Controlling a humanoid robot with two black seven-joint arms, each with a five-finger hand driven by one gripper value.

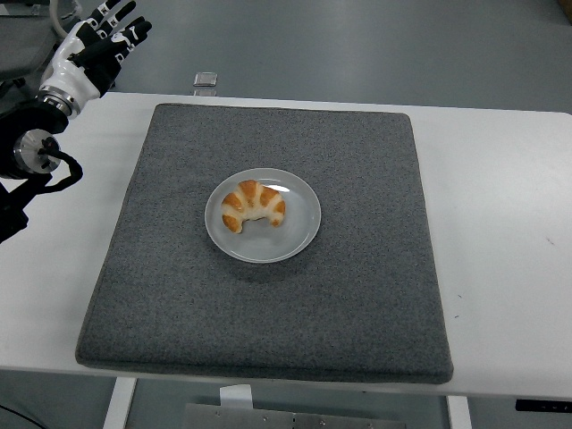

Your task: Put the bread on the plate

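Bread (254,206), a croissant, is seen lying on the plate (299,231), left of the plate's centre, curved with its tips toward the near edge. Plate is set on the grey mat (357,295), a little left of the mat's middle and toward its far half; mat is spread over the white worktop (509,223).

Left hand (96,46) is raised at the far left corner, beyond the mat and well apart from the plate. Fingers are spread and extended, nothing held. Black forearm and wrist joint are seen below it along the left edge. Right arm is not in view.

A small pale object (206,79) is noted at the worktop's far edge, too small to identify.

Judgement: placement reads as done; bread is fully within the rim, nothing overhanging.

Risks from here:
- Bread sits off-centre, nearer the left rim; a knock to the plate could roll it onto the mat
- A low sweep of the left arm across the mat's left edge could catch the mat, and the plate would be dragged with it
- Plate is smooth and shallow, so little would be offered to stop the bread sliding if tilted
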